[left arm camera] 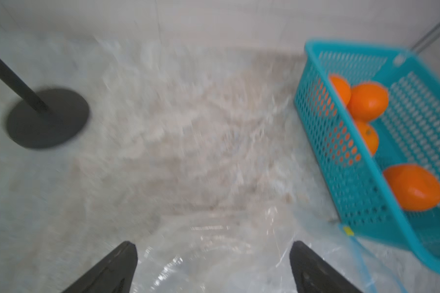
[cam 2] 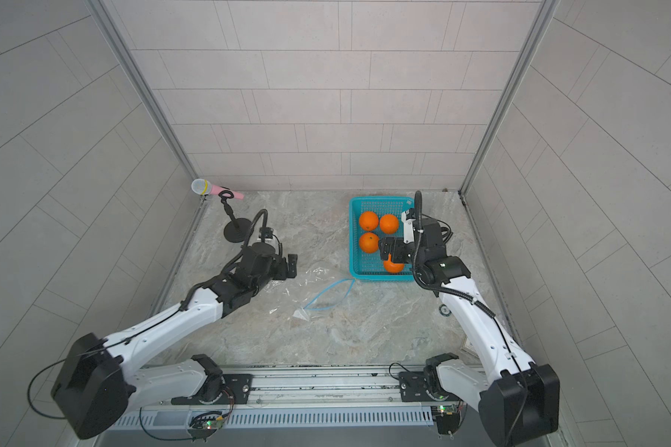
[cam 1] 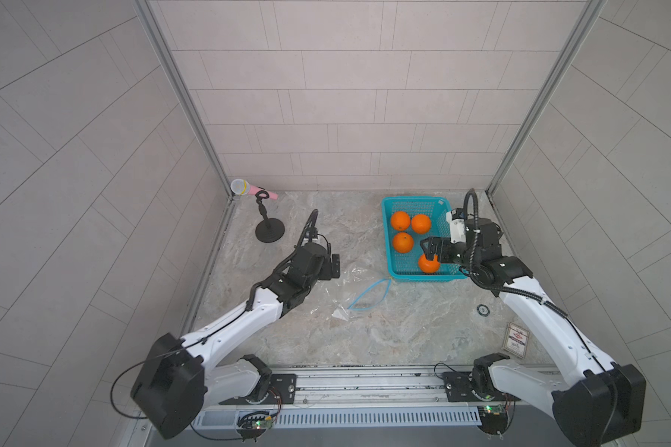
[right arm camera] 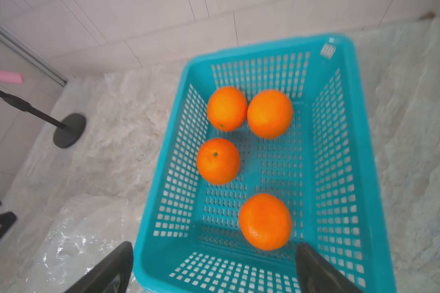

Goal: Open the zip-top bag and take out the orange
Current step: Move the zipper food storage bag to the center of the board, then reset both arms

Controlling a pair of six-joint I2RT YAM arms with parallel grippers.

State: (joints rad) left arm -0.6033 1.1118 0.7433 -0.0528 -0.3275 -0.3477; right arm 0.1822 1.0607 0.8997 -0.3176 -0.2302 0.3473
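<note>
Far left: black round-based stand (cam 1: pixel 270 231) carrying a pink microphone (cam 1: pixel 262 190), standing on the marbled worktop (cam 1: pixel 326 340). Next: left pincer (cam 1: pixel 336 266), fingers spread, hovering over the edge of the clear crinkly zip-top bag (cam 1: pixel 345 288), which is lying mid-worktop with its light-blue zip strip (cam 1: pixel 365 291) gaping. Right: teal mesh plastic basket (cam 1: pixel 386 236) holding four fruits; right pincer (cam 1: pixel 427 249), fingers apart, hanging above the nearest round orange (cam 1: pixel 428 266).

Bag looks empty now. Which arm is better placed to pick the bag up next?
Left. The left gripper hangs open over the zip-top bag, plastic showing between its fingertips in its wrist view. The right gripper, also open, is over the basket, above an orange.
</note>
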